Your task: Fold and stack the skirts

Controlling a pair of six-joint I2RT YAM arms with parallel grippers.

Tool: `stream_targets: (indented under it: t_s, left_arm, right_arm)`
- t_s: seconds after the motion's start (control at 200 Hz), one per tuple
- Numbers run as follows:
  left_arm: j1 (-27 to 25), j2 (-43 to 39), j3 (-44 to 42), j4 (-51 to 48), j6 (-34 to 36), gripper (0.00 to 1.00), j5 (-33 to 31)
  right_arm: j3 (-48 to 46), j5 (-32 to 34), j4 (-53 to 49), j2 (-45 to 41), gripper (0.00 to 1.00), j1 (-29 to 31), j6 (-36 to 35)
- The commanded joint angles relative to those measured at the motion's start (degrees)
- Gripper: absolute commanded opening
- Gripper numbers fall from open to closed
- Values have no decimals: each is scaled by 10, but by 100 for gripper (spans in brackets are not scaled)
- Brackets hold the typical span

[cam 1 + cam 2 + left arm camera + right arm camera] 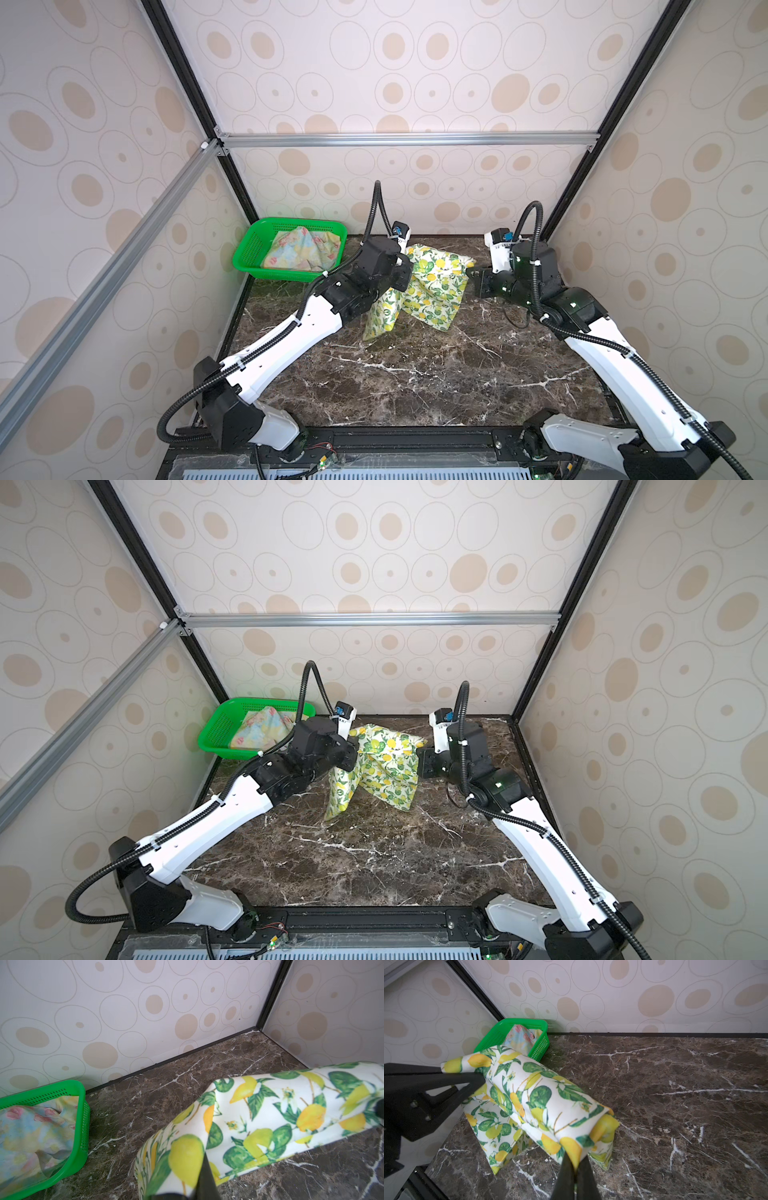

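Both grippers hold the lemon skirt (432, 286) stretched between them above the marble table (415, 374).
The right gripper (576, 1164) has its jaws clamped on one end of the bunched top edge and the left gripper (481, 1080) on the other, with the rest hanging toward the table. The flowered skirt (301, 249) lies crumpled in the green basket (245, 262) at the back-left corner. The task looks barely begun: no fold is finished and nothing is stacked.

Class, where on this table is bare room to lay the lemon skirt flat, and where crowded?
Free: the near half of the table, nearer than the lemon skirt. Crowded: far left by the green basket; far middle, where left gripper and right gripper hold it.
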Motion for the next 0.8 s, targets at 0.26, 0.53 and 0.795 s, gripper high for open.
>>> stream_targets:
  t_s: [0.26, 0.53, 0.795]
  left_arm:
    - [9, -26, -18, -87, 24, 0, 147]
    - [20, 65, -79, 21, -2, 99, 175]
    - [22, 22, -194, 19, -46, 97, 132]
  right_arm:
    - [-58, -4, -71, -54, 0, 13, 70]
    - [-82, 29, -54, 34, 0, 14, 88]
    - [-131, 79, -27, 95, 0, 11, 116]
